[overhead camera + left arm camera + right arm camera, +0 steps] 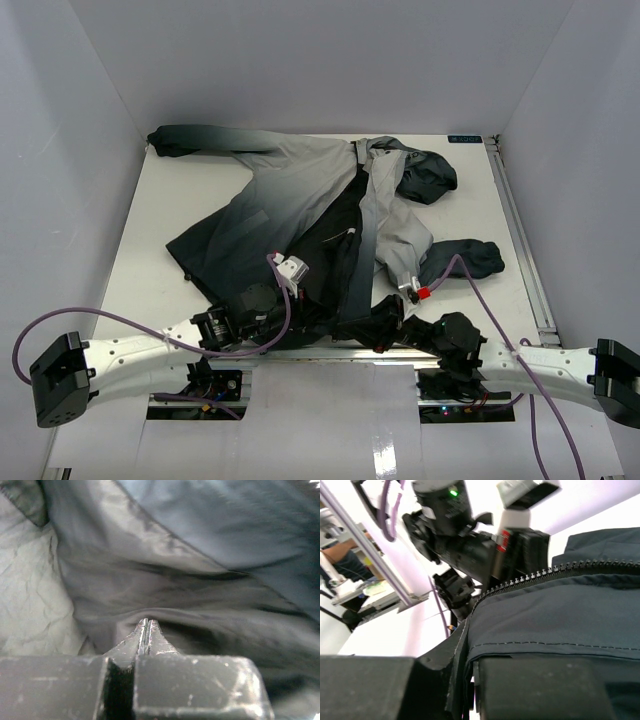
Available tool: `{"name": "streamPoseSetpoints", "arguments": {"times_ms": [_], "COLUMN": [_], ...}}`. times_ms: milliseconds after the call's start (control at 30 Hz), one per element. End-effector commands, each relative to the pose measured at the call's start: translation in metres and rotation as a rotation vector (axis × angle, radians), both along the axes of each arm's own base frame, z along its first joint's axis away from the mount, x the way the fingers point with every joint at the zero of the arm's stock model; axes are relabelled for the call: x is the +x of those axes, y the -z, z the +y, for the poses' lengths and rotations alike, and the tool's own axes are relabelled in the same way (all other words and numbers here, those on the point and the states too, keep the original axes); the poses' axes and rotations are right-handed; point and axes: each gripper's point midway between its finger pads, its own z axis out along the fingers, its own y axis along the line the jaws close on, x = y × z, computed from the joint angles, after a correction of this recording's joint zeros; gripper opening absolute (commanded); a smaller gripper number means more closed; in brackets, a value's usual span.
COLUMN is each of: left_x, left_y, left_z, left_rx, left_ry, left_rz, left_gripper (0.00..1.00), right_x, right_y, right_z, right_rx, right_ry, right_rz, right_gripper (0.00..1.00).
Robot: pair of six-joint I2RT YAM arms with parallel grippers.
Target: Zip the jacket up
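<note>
I see my left gripper (pixel 147 629) with its jaws pressed together, tips right at a fold in the jacket (pixel 215 540), in its dark lining (pixel 150 580). Crumpled light grey fabric (pixel 30 605) lies to the gripper's left.

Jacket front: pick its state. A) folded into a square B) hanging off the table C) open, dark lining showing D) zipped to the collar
C: the jacket lies spread on the table, front panels parted with dark lining exposed between them.
</note>
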Motion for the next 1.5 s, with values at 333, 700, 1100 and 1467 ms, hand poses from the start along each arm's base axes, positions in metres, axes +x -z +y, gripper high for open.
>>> {"name": "streamPoseSetpoints", "arguments": {"times_ms": [333, 700, 1100, 1467], "left_x": [0.009, 0.028, 0.129, 0.15], "left_y": [0.012, -0.006, -0.057, -0.013], "left_z": [0.0, 0.002, 0.123, 0.186], "left_rx": [0.022, 0.107, 0.409, 0.671], "left_ry": [-0.053, -0.136, -0.558, -0.516], "left_rz": [0.014, 0.039, 0.094, 0.307], "left_gripper": [0.0, 0.26, 0.64, 0.63], "right_x": [-0.028, -0.008, -0.01, 0.0], "right_y": [0.001, 0.037, 0.107, 0.133], "right_z": [-0.019, -0.024, -0.047, -0.044], "right_rx": [0.094, 0.015, -0.06, -0.16], "right_ry": [-0.109, 0.004, 0.03, 0.086], "right_rz": [-0.065, 0.01, 0.117, 0.169], "right_gripper": [0.08, 0.08, 0.08, 0.08]}}
